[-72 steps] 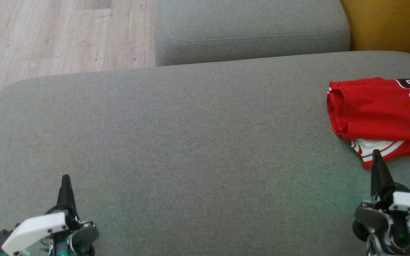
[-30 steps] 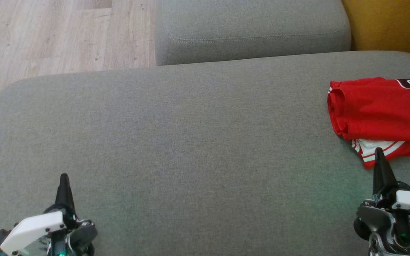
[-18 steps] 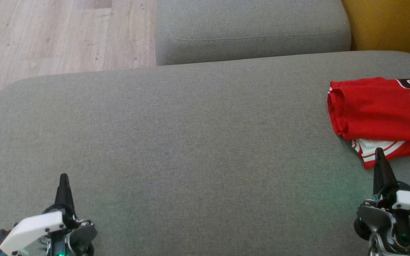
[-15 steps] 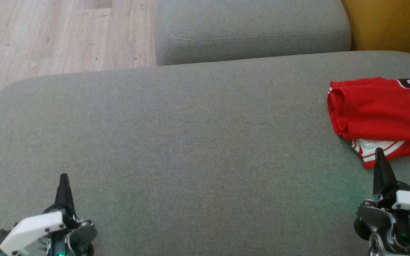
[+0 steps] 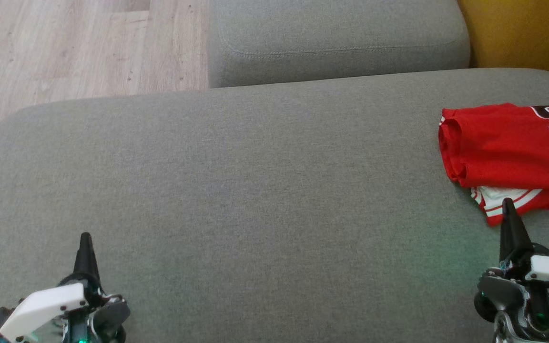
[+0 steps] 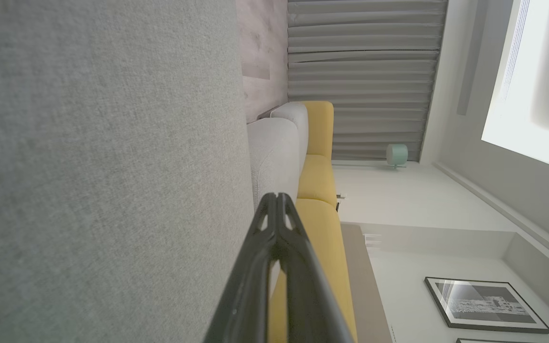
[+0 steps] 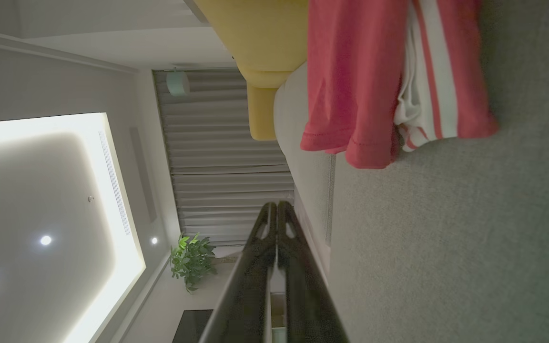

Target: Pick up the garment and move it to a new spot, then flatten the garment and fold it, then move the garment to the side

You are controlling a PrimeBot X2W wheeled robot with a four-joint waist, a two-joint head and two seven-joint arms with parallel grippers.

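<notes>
Fabric like that of the red sports jersey with white trim and black numerals (image 5: 503, 143) looks light, limp and a little slick, so it should bunch and slide rather than hold any shape. It lies folded in layers on the right side of the broad grey fabric seat cushion (image 5: 255, 190), running out of the head view at the right edge. A pinch through all the layers at the near left corner, where the striped white hem peeks out, would probably keep the fold together; lifting the top layer alone would likely undo it.

The right gripper (image 5: 508, 209) sits at the near right, its fingers pressed together and holding nothing, with the tip just short of that hem. The left gripper (image 5: 86, 243) rests at the near left, also pressed together, well apart from the jersey.

Nothing lies on the cushion between gripper and cloth. Beyond it are a smaller grey upholstered block (image 5: 336, 43), pale wood flooring (image 5: 65, 47) at the far left and a yellow upholstered panel (image 5: 522, 33) at the far right.
</notes>
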